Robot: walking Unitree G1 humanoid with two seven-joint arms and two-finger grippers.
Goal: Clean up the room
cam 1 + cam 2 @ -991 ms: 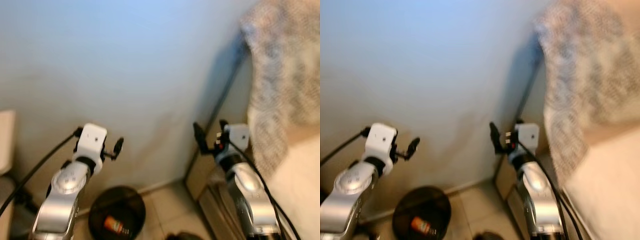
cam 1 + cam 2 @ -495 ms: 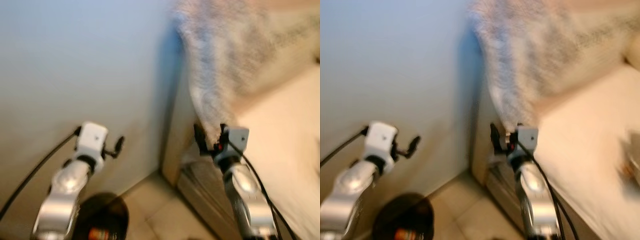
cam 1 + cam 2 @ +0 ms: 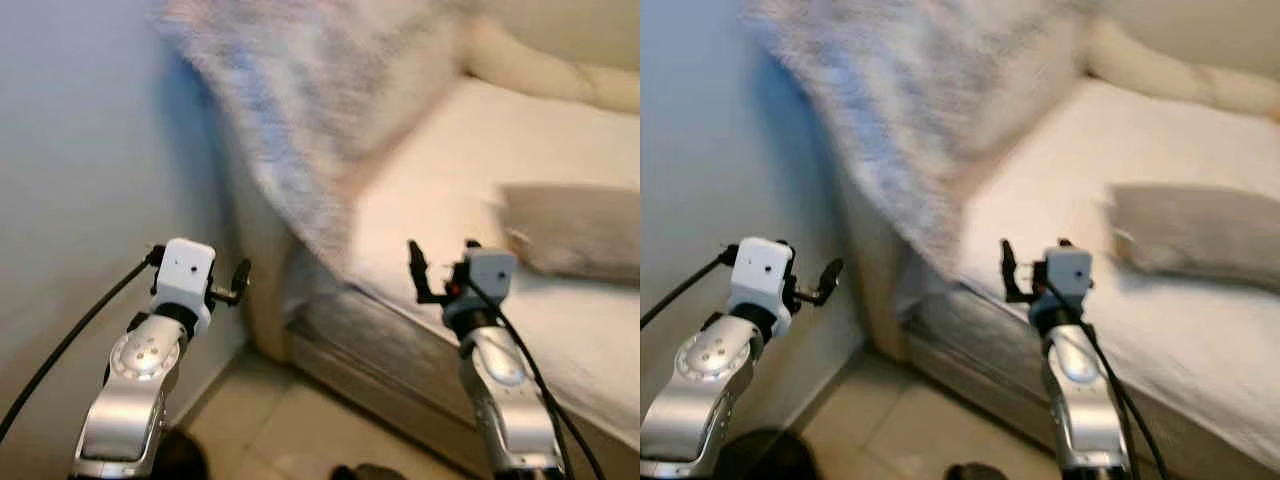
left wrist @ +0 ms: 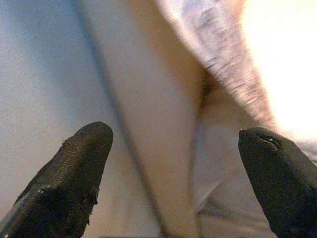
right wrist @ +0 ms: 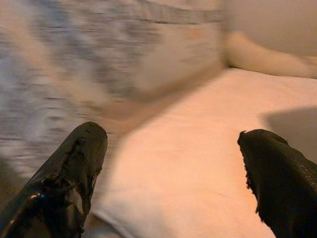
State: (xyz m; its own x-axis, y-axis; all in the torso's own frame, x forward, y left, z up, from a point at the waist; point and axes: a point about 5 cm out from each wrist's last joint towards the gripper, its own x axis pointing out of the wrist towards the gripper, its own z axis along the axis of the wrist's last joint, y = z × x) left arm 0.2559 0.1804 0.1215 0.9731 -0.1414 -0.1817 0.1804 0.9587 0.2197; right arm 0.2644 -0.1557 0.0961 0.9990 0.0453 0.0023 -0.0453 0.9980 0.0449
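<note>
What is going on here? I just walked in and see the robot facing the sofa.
Nothing is being handled right now. The left tool and the right tool are both held up in front of the robot, open and empty. Ahead is a cream sofa with a speckled blanket draped over its armrest beside the wall, and a grey cushion lying on the seat. The views are blurred.

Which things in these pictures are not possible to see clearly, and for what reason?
- Patterned blanket over the sofa arm, head views: motion blur hides its pattern.
- Grey cushion on the sofa seat: cut by the right edge.
- Dark round object on the floor: cut by the bottom edge, partly behind the left arm; contents not readable.
- Dark shape at the bottom edge: too little visible to identify.
- Left gripper and right gripper are open and hold nothing.
</note>
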